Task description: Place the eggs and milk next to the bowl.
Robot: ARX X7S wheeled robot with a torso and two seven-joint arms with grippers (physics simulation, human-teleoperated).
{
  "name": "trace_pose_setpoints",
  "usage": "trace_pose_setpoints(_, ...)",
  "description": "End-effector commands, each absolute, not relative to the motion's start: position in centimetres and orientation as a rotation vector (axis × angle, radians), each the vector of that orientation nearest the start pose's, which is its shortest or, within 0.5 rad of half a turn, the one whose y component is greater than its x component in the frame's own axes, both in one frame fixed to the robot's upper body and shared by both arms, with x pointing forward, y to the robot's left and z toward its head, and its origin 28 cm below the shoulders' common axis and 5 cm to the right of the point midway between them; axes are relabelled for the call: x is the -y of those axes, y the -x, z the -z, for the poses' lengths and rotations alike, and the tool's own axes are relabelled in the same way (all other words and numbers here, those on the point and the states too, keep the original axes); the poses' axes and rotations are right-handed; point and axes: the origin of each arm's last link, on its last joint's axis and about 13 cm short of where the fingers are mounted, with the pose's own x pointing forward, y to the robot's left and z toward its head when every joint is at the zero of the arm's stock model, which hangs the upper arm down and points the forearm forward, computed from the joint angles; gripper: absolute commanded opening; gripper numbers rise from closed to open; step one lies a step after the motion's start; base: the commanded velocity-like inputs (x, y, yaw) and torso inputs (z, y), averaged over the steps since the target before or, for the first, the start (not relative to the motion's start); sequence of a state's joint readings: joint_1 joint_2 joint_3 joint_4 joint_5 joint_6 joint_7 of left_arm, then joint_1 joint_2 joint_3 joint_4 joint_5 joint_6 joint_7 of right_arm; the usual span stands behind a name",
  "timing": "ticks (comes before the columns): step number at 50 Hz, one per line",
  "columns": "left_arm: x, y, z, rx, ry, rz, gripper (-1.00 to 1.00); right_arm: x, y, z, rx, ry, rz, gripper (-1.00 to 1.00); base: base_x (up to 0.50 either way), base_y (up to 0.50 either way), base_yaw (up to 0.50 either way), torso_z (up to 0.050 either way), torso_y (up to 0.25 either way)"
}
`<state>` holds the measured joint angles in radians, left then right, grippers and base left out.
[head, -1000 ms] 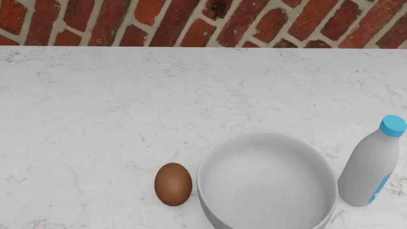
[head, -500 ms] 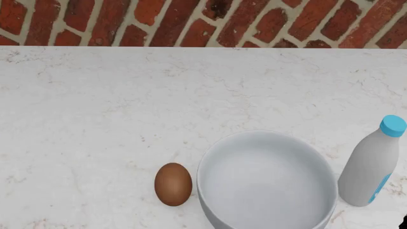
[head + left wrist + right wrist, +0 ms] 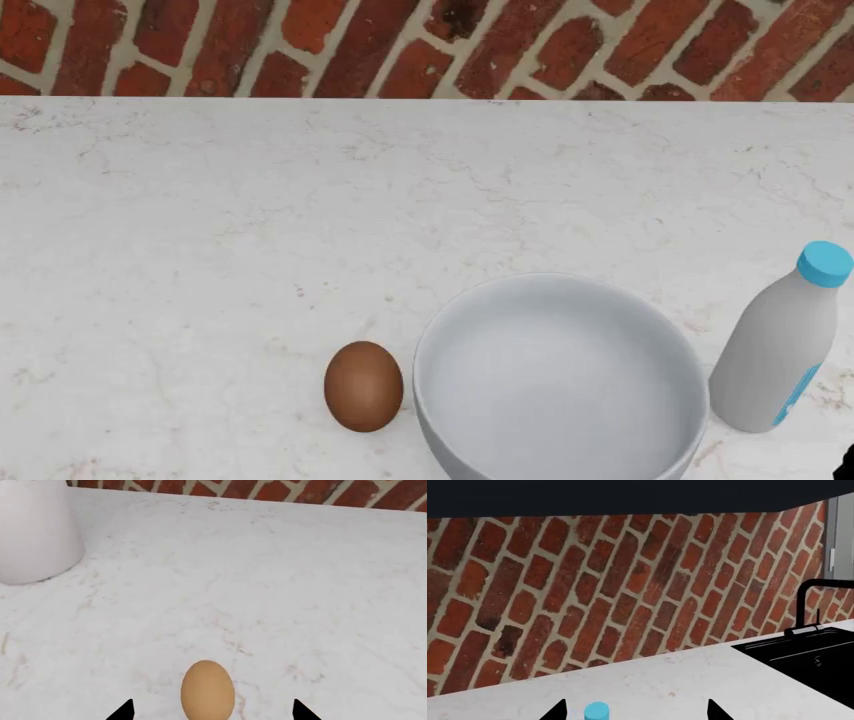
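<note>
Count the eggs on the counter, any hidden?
2. One egg lies on the counter just left of the bowl, apart from it; the left wrist view shows another. The visible part of the bowl's inside holds none.

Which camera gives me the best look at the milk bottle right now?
The head view: it shows the whole milk bottle standing upright on the counter just right of the bowl. The right wrist view catches only its blue cap at the frame edge. The left wrist view doesn't show it.
</note>
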<state>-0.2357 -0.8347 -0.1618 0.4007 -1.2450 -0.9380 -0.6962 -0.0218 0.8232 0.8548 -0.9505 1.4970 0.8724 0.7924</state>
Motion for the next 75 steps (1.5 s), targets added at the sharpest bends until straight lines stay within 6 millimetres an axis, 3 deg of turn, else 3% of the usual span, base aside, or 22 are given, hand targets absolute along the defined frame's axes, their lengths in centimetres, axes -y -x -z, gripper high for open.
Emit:
trace_pose_setpoints(1,-33.1,-21.7,-15.7,-0.411,0.030,-0.271,1.00,20.2,-12.3,-24.0,0.192,-0.044,0.285,1.00,0.00,0.00,0.00,0.000,0.000)
trace_pose_setpoints(35,-33.7,-24.8,-13.7,-0.462,0.021,-0.286,1.00,20.0,-12.5,-24.4,0.189,-0.034,0.287,1.00,0.00,0.00,0.00,0.000,0.000)
trace_pose_setpoints(61,-34.3,-25.1,-11.6,-0.512,0.023,-0.314,1.00,20.0,-12.5,-24.3,0.185,-0.034,0.287,1.00,0.00,0.00,0.00,0.000,0.000)
trace_pose_setpoints(74,-34.2,-24.6,-11.6,-0.515,0.027,-0.314,1.00,20.0,-12.4,-24.3,0.190,-0.037,0.285,1.00,0.00,0.00,0.00,0.000,0.000)
trace_pose_setpoints(75,-34.2,-24.6,-11.6,-0.514,0.028,-0.314,-1.00,20.0,-12.4,-24.3,0.189,-0.038,0.286,1.00,0.00,0.00,0.00,0.000,0.000)
